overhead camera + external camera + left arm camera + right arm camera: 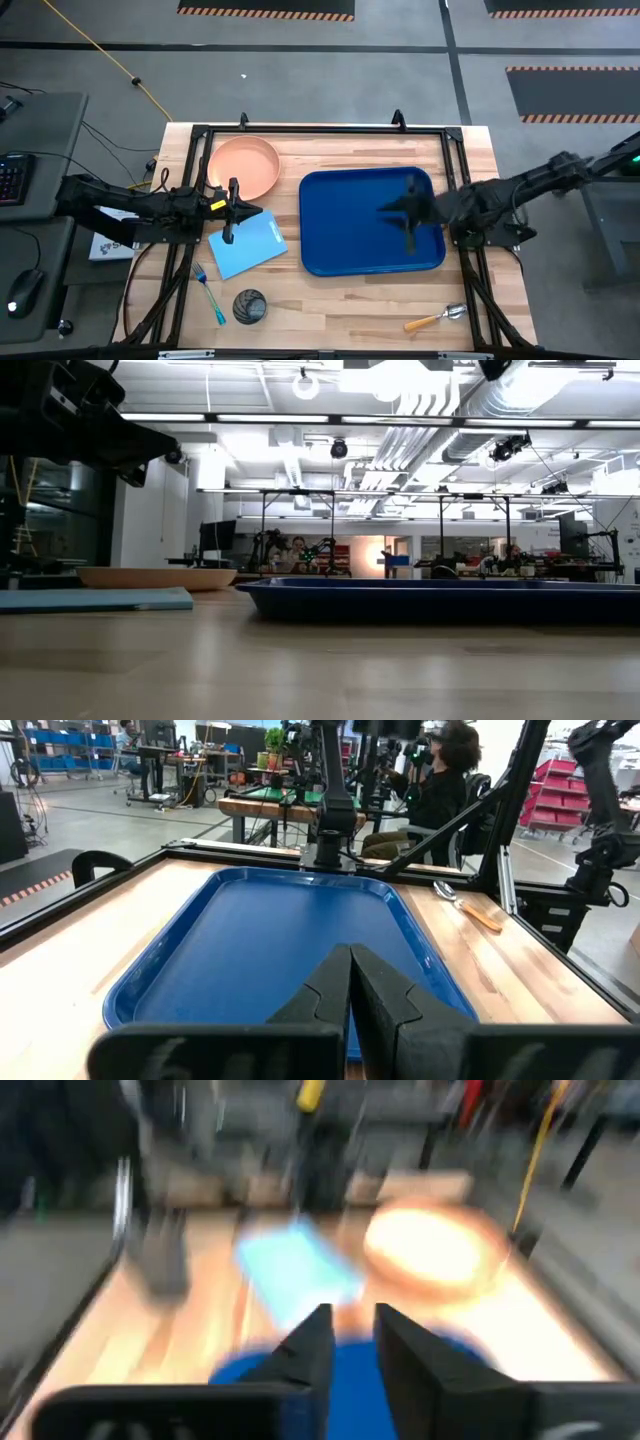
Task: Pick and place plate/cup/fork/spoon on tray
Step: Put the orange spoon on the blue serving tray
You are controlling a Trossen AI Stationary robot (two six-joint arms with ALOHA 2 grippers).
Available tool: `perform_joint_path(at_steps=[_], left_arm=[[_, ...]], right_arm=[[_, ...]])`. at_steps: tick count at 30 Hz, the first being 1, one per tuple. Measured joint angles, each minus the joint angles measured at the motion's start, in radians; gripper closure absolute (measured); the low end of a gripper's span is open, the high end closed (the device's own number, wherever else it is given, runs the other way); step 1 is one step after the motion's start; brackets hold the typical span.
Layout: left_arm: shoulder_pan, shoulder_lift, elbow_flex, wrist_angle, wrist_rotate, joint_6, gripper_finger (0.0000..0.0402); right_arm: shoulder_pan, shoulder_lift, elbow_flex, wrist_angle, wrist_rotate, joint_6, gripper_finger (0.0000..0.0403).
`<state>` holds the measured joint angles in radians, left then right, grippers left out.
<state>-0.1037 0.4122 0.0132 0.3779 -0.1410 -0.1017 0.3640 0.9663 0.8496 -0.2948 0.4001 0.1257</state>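
The peach-orange plate (243, 168) rests on the table at the far left. The dark blue tray (372, 220) lies flat at the centre right. The blue-teal fork (210, 292) and the dark grey cup (249, 305) are near the front left edge. The spoon (437, 318) lies at the front right. My left gripper (260, 212) is shut and empty, raised between the plate and a light-blue sheet (247, 245), pointing at the tray (270, 940). My right gripper (382, 210) hovers over the tray, its fingers a narrow gap apart (352, 1325), empty.
A black frame (320, 130) runs along the table's far and side edges. The light-blue sheet lies flat between the plate and the fork. Bare wood shows in front of the tray. People and benches show in the room beyond the table.
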Motion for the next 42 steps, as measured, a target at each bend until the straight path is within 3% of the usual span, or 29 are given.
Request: perform_joint_path(at_steps=[3,6,11,14,21,28,33,42], left_arm=[[0.0,0.0,0.0,0.0,0.0,0.0,0.0401],[0.0,0.0,0.0,0.0,0.0,0.0,0.0401],[0.0,0.0,0.0,0.0,0.0,0.0,0.0401],[0.0,0.0,0.0,0.0,0.0,0.0,0.0401],[0.0,0.0,0.0,0.0,0.0,0.0,0.0401],[0.0,0.0,0.0,0.0,0.0,0.0,0.0401],[0.0,0.0,0.0,0.0,0.0,0.0,0.0401],[0.0,0.0,0.0,0.0,0.0,0.0,0.0401]], right_arm=[[0.07,0.136,0.147,-0.321,0.0,0.145,0.0272],[0.12,0.254,0.269,-0.602,-0.084,0.342,0.0237],[0.214,0.376,0.341,-0.81,-0.307,0.614,0.0208],[0.29,0.412,0.339,-0.823,-0.38,0.734,0.0206],[0.5,0.479,0.3,-0.802,-0.384,0.984,0.0206],[0.631,0.551,0.218,-0.576,-0.387,1.158,0.0206],[0.667,0.636,0.176,-0.428,-0.399,1.184,0.0206],[0.678,0.834,0.18,-0.407,-0.499,1.111,0.0206]])
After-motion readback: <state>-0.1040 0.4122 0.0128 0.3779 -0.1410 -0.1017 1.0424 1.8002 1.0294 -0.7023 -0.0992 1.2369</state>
